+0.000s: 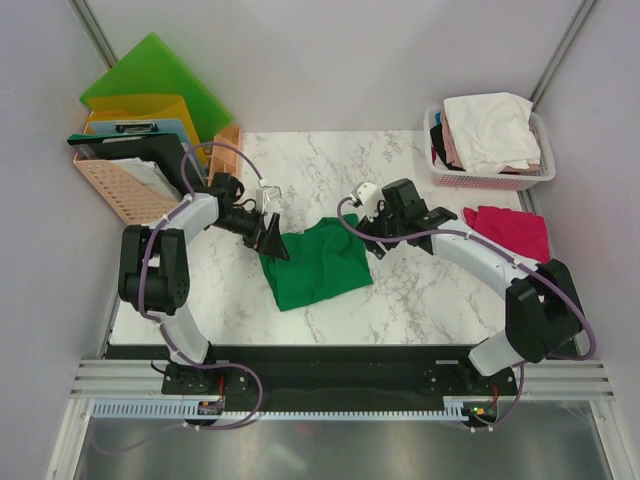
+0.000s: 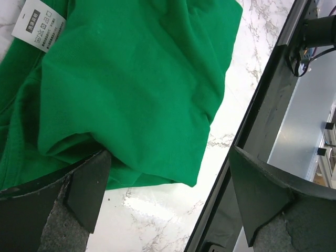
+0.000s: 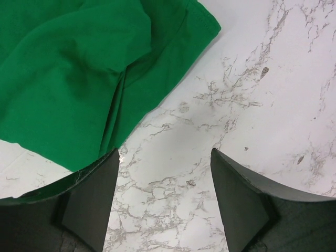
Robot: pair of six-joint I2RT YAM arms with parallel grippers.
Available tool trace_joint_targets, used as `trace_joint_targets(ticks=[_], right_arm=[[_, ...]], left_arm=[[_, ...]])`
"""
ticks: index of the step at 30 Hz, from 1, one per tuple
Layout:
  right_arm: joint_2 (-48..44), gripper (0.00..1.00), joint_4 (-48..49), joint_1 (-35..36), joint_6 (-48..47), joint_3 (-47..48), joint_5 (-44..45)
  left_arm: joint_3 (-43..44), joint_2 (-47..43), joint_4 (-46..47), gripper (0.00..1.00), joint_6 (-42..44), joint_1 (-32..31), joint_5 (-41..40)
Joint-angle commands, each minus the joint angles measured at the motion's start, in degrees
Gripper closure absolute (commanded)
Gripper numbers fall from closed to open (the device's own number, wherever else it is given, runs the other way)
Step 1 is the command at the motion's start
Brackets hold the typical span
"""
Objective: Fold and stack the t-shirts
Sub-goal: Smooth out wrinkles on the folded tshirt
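Two claws flank one green t-shirt [image 1: 318, 262] that lies bunched near the middle of the marble table [image 1: 420, 300], neither of them holding cloth.

The left claw [image 1: 272, 235] sits at the shirt's left edge with its jaws spread wide and nothing between them. In the left wrist view [image 2: 169, 157] one finger [image 2: 86, 189] lies right at a rolled fold of the green t-shirt [image 2: 131, 89]; whether it touches the cloth cannot be told. The other finger [image 2: 260, 197] stands out over the table's near edge. A white care label [image 2: 38, 23] shows on the fabric at the upper left of that view.

The right claw [image 1: 368, 238] is at the shirt's far right corner, also released. In the right wrist view [image 3: 164, 157] bare marble fills the gap between its fingers, and the hem of the green t-shirt [image 3: 68, 79] runs just beside the left-hand finger [image 3: 89, 194].

A magenta t-shirt [image 1: 510, 230] lies crumpled at the table's right edge, well apart from the green one. Just behind it, in the far right corner, a pink basket [image 1: 545, 172] holds a white t-shirt [image 1: 490, 125] on top and a pale pink one [image 1: 452, 145] at its left side. A peach rack [image 1: 110, 185] with upright folders, the tallest a green folder [image 1: 150, 75], stands at the far left.
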Motion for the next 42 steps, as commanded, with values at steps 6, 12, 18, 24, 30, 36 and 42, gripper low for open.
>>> trace_joint_targets(ticks=[6, 12, 18, 24, 30, 36, 42], right_arm=[[1.13, 0.27, 1.62, -0.29, 0.55, -0.08, -1.01], [0.86, 0.26, 1.54, -0.38, 0.11, -0.35, -1.54], [0.95, 0.28, 1.45, -0.38, 0.02, -0.70, -2.77], [1.39, 0.32, 1.36, -0.47, -0.24, -1.23, -2.51], [3.50, 0.33, 1.27, -0.55, -0.25, 0.09, -2.86], [4.38, 0.33, 0.75, -0.55, 0.02, 0.53, -3.39], [5.78, 0.34, 1.36, -0.55, 0.81, 2.11, -1.63]], left_arm=[[-0.30, 0.46, 7.15, 0.00, -5.87, -0.20, 0.04], [-1.54, 3.62, 14.02, 0.08, -10.46, -1.25, -5.42], [-0.74, 7.23, 14.29, 0.98, -11.52, -4.33, -9.90], [-4.69, 0.14, 14.99, 0.98, -11.69, -4.42, -11.92], [-9.09, -11.12, 15.25, 0.98, -12.22, -4.42, -13.94], [-11.81, -16.32, 15.16, 0.98, -12.75, -4.42, -15.96], [-12.61, -14.30, 15.08, 0.98, -12.22, -4.42, -15.62]])
